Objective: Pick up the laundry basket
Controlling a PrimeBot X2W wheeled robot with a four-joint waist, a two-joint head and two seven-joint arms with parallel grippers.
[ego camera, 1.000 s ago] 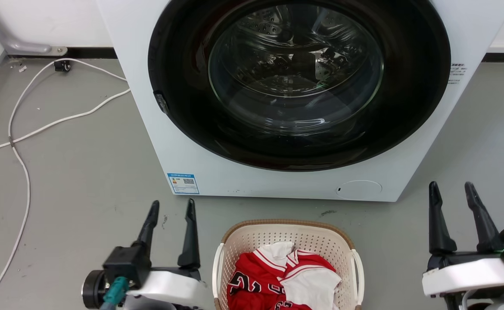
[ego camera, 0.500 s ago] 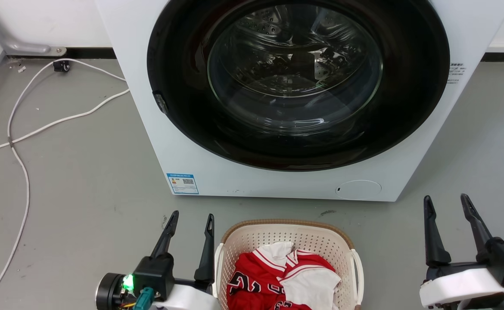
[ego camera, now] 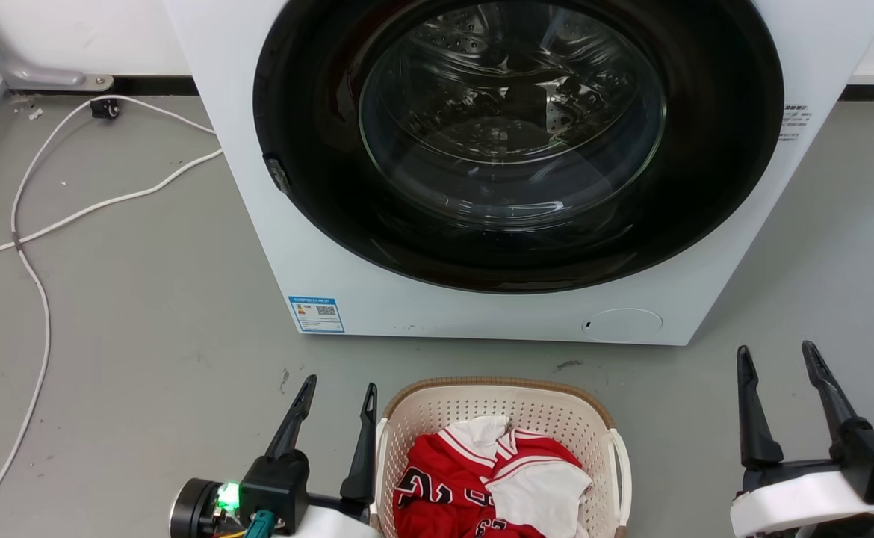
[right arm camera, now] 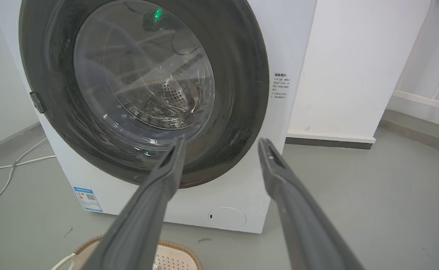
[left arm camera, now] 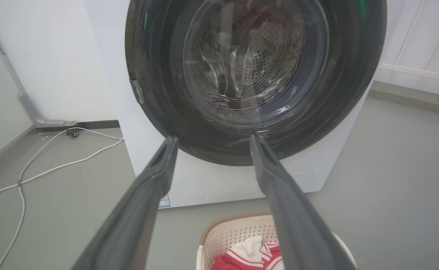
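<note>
Our left gripper (ego camera: 340, 383) sits at the near left, its two dark fingers spread with nothing between them. A small green light (ego camera: 226, 495) glows on the wrist behind it. Its right finger stands just beside the left white handle (ego camera: 379, 456) of the laundry basket (ego camera: 497, 385); we cannot tell whether they touch. Our right gripper (ego camera: 775, 349) is at the near right, well apart from the basket. Its fingers are also spread and empty over the bare grey floor (ego camera: 146, 336).

The basket rests on the floor between the two grippers, much closer to the left one. Its nearest part is cut off by the bottom edge of the head view. Red and white jerseys (ego camera: 467, 478) lie crumpled inside it.

Just beyond the basket stands the white washing machine (ego camera: 273, 224). Its round, dark-ringed glass door (ego camera: 512, 127) faces us and the metal drum shows through it. A blue label (ego camera: 317, 314) sits low on the left of its front, and a round cover (ego camera: 622, 323) low on the right.

At the far left, a white cable (ego camera: 41, 224) trails across the floor toward the wall.
</note>
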